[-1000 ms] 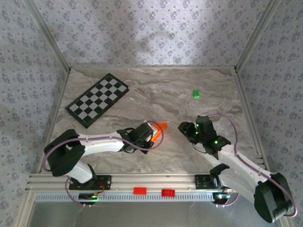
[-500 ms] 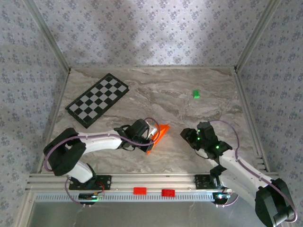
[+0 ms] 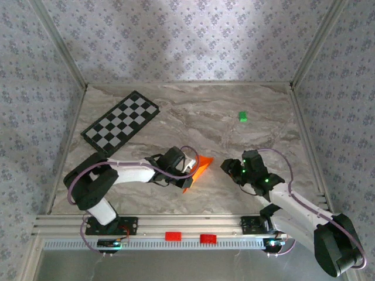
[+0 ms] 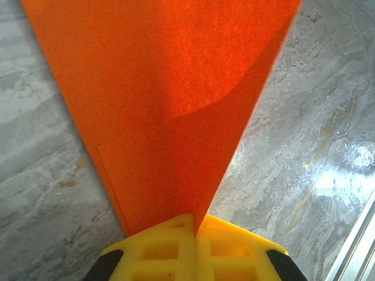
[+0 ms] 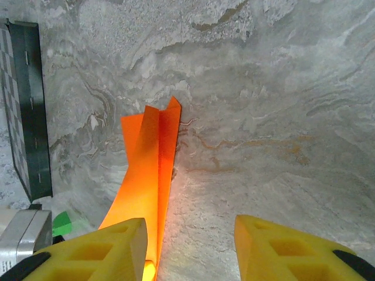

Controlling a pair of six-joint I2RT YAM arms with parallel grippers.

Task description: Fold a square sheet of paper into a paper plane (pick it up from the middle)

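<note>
- The checkered board lay at an angle on the far-left part of the worktop, well apart from both arms. In the right wrist view only its edge showed, along the left border.
- The left end effector sat near the front middle. From above, its fingers could not be made out.
- The left wrist view showed them: the left end effector had its yellow fingers pressed together, pinching the narrow end of the orange paper. The paper fanned out wide above the marble, with one layer curving over another.
- From above, the orange paper was a small slanted wedge between the two arms, near the front rail.
- The right wrist view showed the orange paper as a long folded strip with a centre crease, its two-pointed end towards the far side.
- The right end effector had its fingers spread. The strip ran down along the inner side of the left finger, and nothing was clamped.
- From above, the right end effector was just beside the paper's right edge.
- A small green block stood alone, far right of centre.
- Bare marble stretched between the board and the block, up to the patterned walls.
</note>
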